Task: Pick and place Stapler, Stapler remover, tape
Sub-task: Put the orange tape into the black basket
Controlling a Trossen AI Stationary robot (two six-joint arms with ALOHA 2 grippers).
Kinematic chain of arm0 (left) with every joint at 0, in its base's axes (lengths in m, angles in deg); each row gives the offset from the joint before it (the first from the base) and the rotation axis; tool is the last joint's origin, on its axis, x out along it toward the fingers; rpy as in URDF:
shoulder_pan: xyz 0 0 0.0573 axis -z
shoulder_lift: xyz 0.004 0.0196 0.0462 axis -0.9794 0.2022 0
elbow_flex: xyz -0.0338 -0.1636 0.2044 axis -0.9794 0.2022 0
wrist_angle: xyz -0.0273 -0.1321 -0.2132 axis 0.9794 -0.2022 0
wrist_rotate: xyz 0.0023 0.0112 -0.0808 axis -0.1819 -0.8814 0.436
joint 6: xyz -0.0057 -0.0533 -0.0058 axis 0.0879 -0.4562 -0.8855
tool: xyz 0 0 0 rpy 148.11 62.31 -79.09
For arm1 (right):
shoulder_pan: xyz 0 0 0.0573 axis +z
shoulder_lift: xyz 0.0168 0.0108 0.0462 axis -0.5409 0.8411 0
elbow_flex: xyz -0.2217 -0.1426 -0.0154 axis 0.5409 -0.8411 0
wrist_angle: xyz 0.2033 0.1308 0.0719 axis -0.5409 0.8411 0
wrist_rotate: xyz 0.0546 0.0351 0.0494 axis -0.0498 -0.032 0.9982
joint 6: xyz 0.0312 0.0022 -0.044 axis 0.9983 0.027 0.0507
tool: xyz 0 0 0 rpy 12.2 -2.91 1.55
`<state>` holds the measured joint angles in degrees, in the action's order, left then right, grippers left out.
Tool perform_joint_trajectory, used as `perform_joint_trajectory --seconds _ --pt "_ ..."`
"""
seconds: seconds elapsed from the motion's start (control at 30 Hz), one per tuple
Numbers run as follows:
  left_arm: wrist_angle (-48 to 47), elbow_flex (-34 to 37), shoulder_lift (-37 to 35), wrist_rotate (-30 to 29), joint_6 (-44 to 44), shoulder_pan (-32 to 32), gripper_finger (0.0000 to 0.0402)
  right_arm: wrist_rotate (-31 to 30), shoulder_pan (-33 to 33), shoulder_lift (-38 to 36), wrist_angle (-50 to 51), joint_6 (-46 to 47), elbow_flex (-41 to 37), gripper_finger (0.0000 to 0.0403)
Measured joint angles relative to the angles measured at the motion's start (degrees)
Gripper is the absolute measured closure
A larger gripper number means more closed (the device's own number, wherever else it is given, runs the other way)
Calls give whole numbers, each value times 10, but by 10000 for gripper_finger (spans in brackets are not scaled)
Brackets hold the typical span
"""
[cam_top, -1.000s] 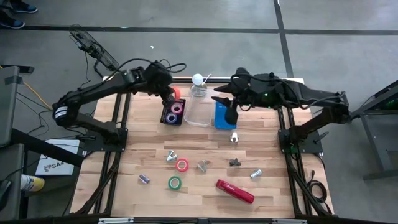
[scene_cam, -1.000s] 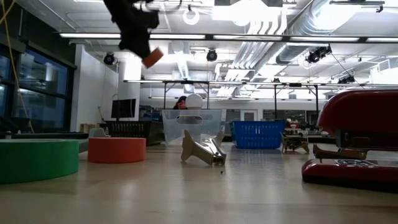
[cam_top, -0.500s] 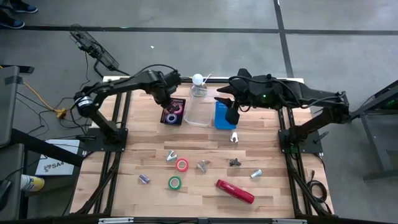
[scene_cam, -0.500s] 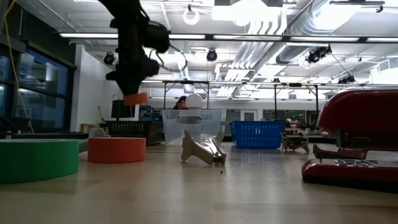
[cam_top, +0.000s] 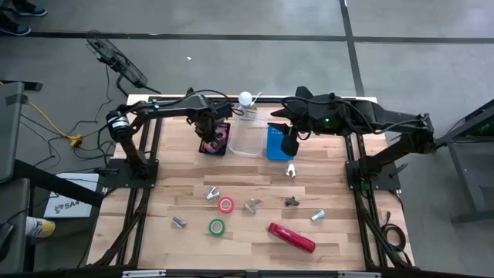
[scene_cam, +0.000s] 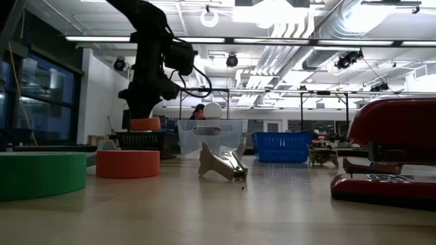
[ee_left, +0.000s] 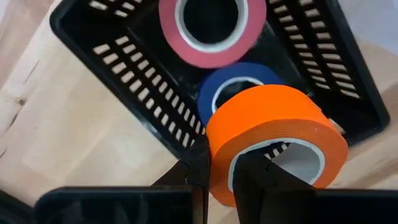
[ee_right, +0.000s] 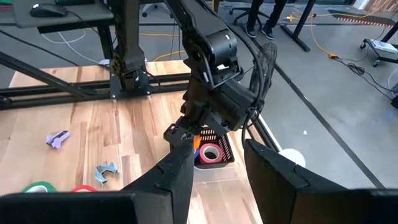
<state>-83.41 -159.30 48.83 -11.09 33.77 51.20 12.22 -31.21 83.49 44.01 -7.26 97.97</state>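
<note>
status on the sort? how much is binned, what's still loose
Done: a pink roll and a blue-purple roll lie in the black basket. In hand: the left gripper holds an orange roll over that basket. Left: red-orange roll, green roll, red stapler, several small metal pieces. The right gripper hangs over the blue bin.

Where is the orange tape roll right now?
The orange tape roll is held in the left gripper just above the black basket, over the pink and blue rolls.
</note>
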Motion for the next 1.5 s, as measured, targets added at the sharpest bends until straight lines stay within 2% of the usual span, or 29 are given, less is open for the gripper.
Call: perform_joint_trajectory --seconds 0.4,0.87,1.5 --pt "3 2 8 -13 5 2 368 0 0 0 4 8 0 269" --pt "41 25 8 2 1 2 368 1 0 0 5 10 0 269" --pt "39 25 8 3 24 2 368 7 0 0 5 22 0 269"
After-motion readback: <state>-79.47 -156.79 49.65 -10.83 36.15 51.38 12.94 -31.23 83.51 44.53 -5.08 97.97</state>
